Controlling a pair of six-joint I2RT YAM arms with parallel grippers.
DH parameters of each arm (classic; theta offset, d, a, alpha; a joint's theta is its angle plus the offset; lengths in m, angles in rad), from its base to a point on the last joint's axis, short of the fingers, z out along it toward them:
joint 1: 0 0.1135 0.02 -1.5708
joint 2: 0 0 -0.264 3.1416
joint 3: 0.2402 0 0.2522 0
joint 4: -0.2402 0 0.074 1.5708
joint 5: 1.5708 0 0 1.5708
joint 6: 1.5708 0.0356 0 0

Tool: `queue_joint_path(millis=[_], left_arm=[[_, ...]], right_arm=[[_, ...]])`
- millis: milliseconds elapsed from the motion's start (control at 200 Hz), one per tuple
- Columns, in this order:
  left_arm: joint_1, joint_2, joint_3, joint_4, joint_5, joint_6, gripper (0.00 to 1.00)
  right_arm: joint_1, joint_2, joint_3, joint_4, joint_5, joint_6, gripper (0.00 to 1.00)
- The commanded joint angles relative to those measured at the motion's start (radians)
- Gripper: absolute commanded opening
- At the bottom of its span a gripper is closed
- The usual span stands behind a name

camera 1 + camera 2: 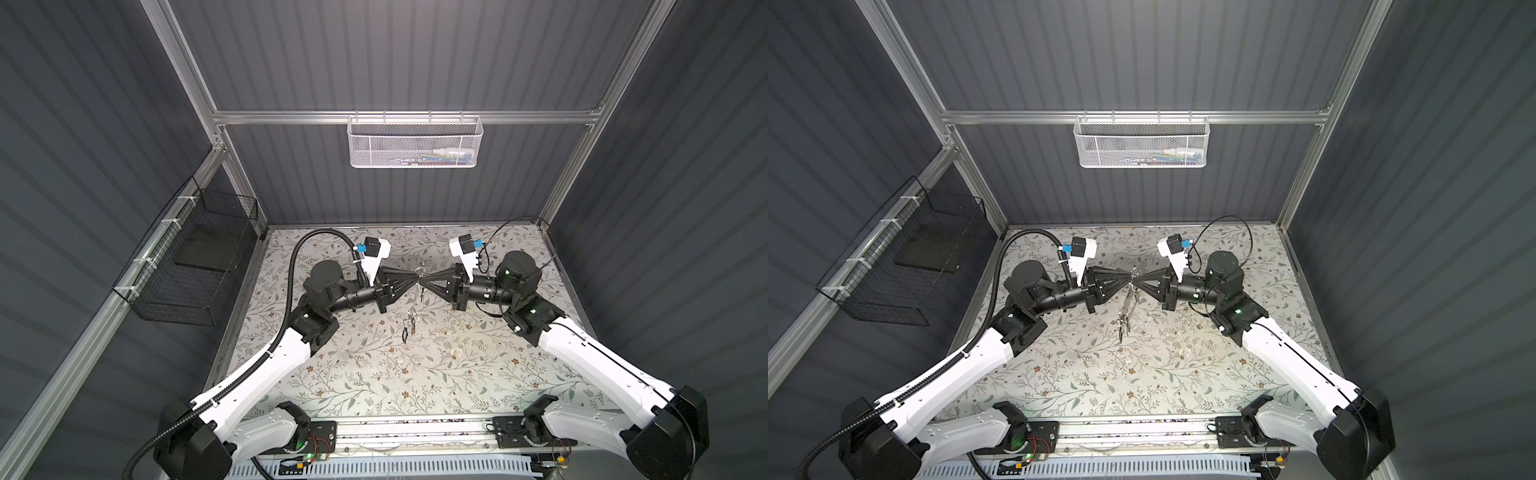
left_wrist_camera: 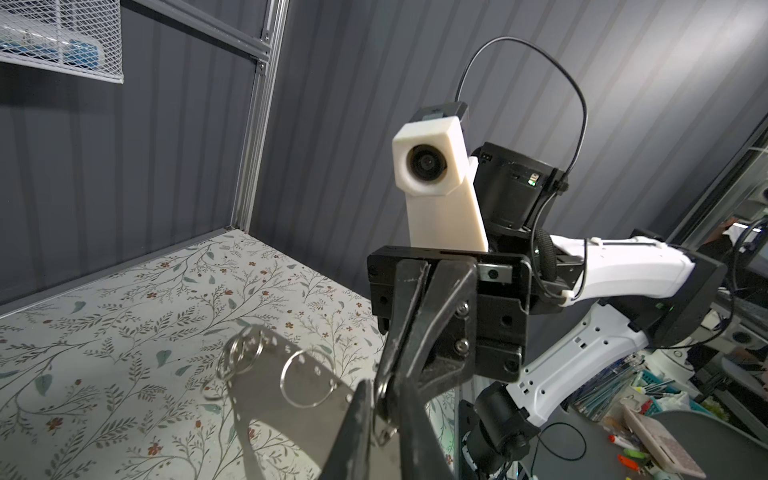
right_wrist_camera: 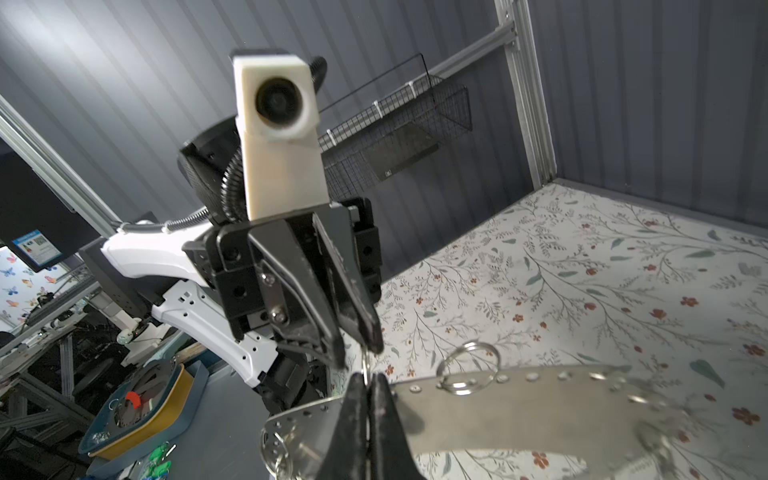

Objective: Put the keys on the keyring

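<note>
Closest up: right claw (image 3: pixel 368 382) at the near edge of its own wrist view, fingers pressed together & clamped on the rim of the keyring (image 3: pixel 519 395), w/ a thin silver loop sticking up btwn the tips. Opposite, tip to tip, left claw (image 3: pixel 359 353) is narrow, just a sliver btwn its fingers (image 3: pixel 303 291). Can't tell if it pinches that loop or only brackets it.

Up in the air btwn both claws hangs the keyring, over mid-table, toward the back. In both top views it shows edge-on as a thin silver line (image 1: pixel 414 305). Long axis runs from the claw tips toward the arm bases, flat faces turned left & right. Can't tell if its low end touches the table (image 1: pixel 374 374). Along the rim sit split rings (image 3: pixel 467 370), one standing up just beside the right claw. At the end away from the claws the keys (image 1: pixel 406 332) dangle as a small dark-and-silver cluster; count & labels too small to read.

Containers: white mesh basket (image 1: pixel 415 141) on the back rail, some coloured bits at its right end, not identifiable. On the left wall, black wire basket (image 1: pixel 187 270) w/ a dark flat slab (image 1: pixel 208 249) inside.

Hidden/unclear: in the left wrist view that claw's own fingers blur over the plate's rim, and the plate is cut off by the frame edge. In the right wrist view the plate's far end is out of focus.
</note>
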Motion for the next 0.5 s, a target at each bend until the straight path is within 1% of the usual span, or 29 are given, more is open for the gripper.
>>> queue_joint_path(millis=[0, 150, 265, 375, 495], left_arm=[[-0.002, 0.001, 0.101, -0.187, -0.022, 0.105, 0.16], [-0.002, 0.052, 0.222, -0.448, -0.015, 0.216, 0.16], [-0.002, 0.097, 0.303, -0.621, -0.001, 0.3, 0.17], [-0.002, 0.129, 0.348, -0.729, 0.013, 0.361, 0.18], [-0.002, 0.139, 0.369, -0.803, 0.003, 0.409, 0.18]], right_arm=[[-0.019, -0.016, 0.066, -0.14, 0.015, -0.111, 0.03], [-0.018, 0.007, 0.148, -0.366, 0.019, -0.267, 0.03], [-0.012, 0.019, 0.178, -0.462, 0.067, -0.355, 0.04], [0.002, 0.039, 0.206, -0.537, 0.128, -0.417, 0.03], [0.016, 0.057, 0.234, -0.583, 0.143, -0.449, 0.04]])
